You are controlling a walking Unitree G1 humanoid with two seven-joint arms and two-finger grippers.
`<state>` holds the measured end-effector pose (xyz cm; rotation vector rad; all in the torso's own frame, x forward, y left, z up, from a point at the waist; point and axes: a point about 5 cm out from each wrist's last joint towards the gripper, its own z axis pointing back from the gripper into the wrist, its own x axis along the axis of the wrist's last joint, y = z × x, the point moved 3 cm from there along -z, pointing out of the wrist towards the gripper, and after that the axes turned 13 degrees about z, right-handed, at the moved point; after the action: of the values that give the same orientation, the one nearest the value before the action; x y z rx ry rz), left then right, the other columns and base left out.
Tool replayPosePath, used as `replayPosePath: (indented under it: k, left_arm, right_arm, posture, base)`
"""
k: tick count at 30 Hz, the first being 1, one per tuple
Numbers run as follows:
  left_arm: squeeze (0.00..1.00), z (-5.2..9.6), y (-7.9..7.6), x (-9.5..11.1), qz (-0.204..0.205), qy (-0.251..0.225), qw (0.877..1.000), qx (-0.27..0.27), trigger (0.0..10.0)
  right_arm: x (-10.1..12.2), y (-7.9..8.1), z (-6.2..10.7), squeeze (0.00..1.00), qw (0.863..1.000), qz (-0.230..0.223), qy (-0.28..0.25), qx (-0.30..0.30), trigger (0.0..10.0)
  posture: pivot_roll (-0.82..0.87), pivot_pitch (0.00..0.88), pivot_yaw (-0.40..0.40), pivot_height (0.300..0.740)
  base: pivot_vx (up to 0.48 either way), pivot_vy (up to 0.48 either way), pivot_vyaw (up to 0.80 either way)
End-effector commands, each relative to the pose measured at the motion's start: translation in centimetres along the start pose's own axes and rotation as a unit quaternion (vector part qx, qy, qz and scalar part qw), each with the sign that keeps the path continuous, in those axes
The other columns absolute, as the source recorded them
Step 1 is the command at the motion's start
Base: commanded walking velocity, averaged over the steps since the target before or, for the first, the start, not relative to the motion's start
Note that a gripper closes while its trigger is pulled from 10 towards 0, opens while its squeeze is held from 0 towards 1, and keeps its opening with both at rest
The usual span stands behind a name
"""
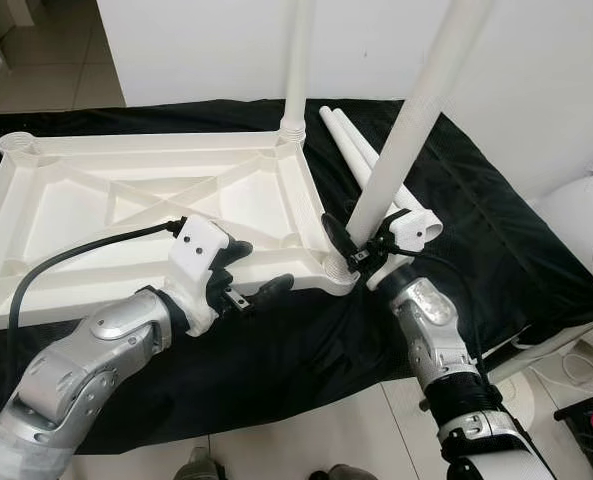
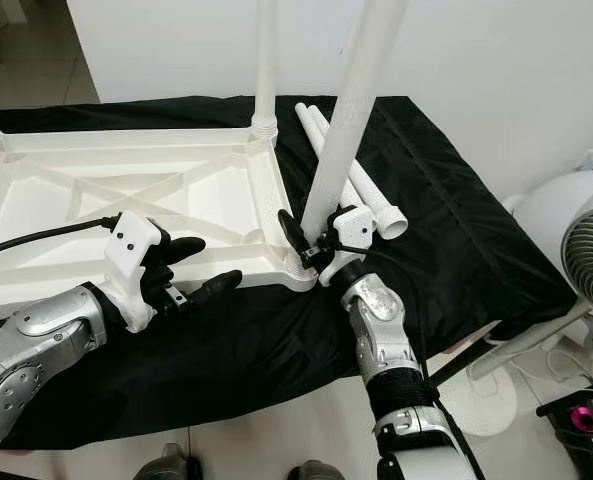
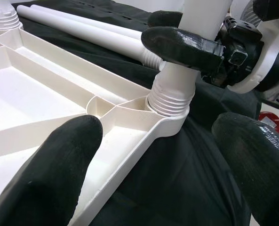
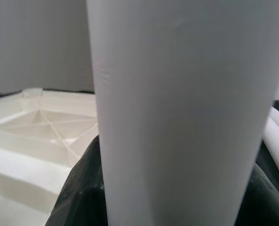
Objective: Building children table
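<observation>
A: Quick status?

B: White tabletop (image 1: 126, 200) lies upside down on a black cloth (image 1: 496, 240), ribs up. One leg (image 1: 298, 60) stands upright in the far corner socket. A second leg (image 1: 416, 120) has its threaded end in the near corner socket (image 3: 170, 96), but it's leaning, not straight.

A: Right gripper?

B: Right gripper (image 1: 361, 245) is clenched around that leaning leg, low down, just above the socket. Right wrist view is mostly the white tube, very close.

A: Left?

B: Left gripper (image 1: 246, 275) is released, fingers (image 3: 45, 179) spread. It straddles the near edge of the tabletop, one finger over the ribs, the other out over the cloth. I can't tell if it's touching the rim.

A: Spare parts?

B: Two more legs (image 1: 361, 155) lie side by side on the cloth, just behind the right gripper, touching or nearly.

A: Progress?

B: My read: about a quarter done for sure. One leg looks seated, the second is in its socket but likely not screwed home, given the tilt. Two legs untouched, and the two left-side sockets (image 1: 18, 147) look open. Then the table needs flipping upright.

A: Risk?

B: Cross-threading, I'd guess, if that leg is turned while tilted.
</observation>
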<state>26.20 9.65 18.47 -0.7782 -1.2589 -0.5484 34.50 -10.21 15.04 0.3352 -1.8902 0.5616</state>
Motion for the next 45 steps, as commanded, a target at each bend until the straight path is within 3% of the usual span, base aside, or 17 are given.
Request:
replayPosePath:
  k: [1, 8, 20, 26, 35, 37, 38, 45]
  left_arm:
    - [0.00, 0.2, -1.5, -0.3, -0.004, 0.018, 0.996, -0.088, 10.0]
    - [0.00, 0.2, -1.4, -0.3, -0.002, 0.017, 0.996, -0.086, 10.0]
    - [0.00, 0.2, -1.4, -0.1, -0.001, 0.014, 0.996, -0.083, 10.0]
    - [0.00, 0.2, -1.3, 0.0, 0.000, 0.010, 0.997, -0.078, 10.0]
    - [0.00, 0.2, -1.2, 0.1, -0.001, 0.009, 0.997, -0.077, 10.0]
    - [0.00, 0.2, -1.2, 0.2, -0.002, 0.008, 0.997, -0.077, 10.0]
    - [0.00, 0.2, -1.2, 0.2, -0.003, 0.009, 0.997, -0.077, 10.0]
    - [0.00, 0.3, -1.2, 0.3, -0.002, 0.007, 0.997, -0.076, 10.0]
  right_arm:
    - [-2.6, 0.8, 1.2, 0.00, 0.997, -0.038, 0.060, 0.002, 10.0]
    - [-2.3, 1.5, 1.1, 0.00, 0.998, 0.019, 0.053, 0.034, 10.0]
    - [-3.0, 0.9, 1.1, 0.00, 0.996, 0.006, 0.080, 0.027, 10.0]
    - [-4.2, 1.0, 0.8, 0.00, 0.989, 0.002, 0.140, 0.039, 10.0]
    - [-4.2, 0.4, 0.2, 0.00, 0.986, -0.003, 0.163, 0.039, 10.0]
    - [-4.3, 0.1, 0.1, 0.00, 0.985, -0.012, 0.170, 0.034, 10.0]
    - [-4.6, 0.1, 0.2, 0.00, 0.983, -0.039, 0.179, 0.027, 10.0]
    - [-4.5, 0.4, 0.8, 0.00, 0.986, -0.026, 0.162, 0.028, 10.0]
  posture:
    - [0.00, 0.059, -0.039, 0.740]
    - [0.00, 0.065, -0.039, 0.740]
    - [0.00, 0.083, -0.045, 0.740]
    - [0.00, 0.090, -0.049, 0.740]
    - [0.00, 0.090, -0.047, 0.740]
    - [0.00, 0.089, -0.048, 0.740]
    - [0.00, 0.088, -0.049, 0.740]
    - [0.01, 0.090, -0.048, 0.740]
  base:
    - [0.000, 0.000, 0.00]
    - [0.000, 0.000, 0.00]
    - [0.000, 0.000, 0.00]
    - [0.000, 0.000, 0.00]
    - [0.000, 0.000, 0.00]
    - [0.000, 0.000, 0.00]
    - [0.000, 0.000, 0.00]
    - [0.000, 0.000, 0.00]
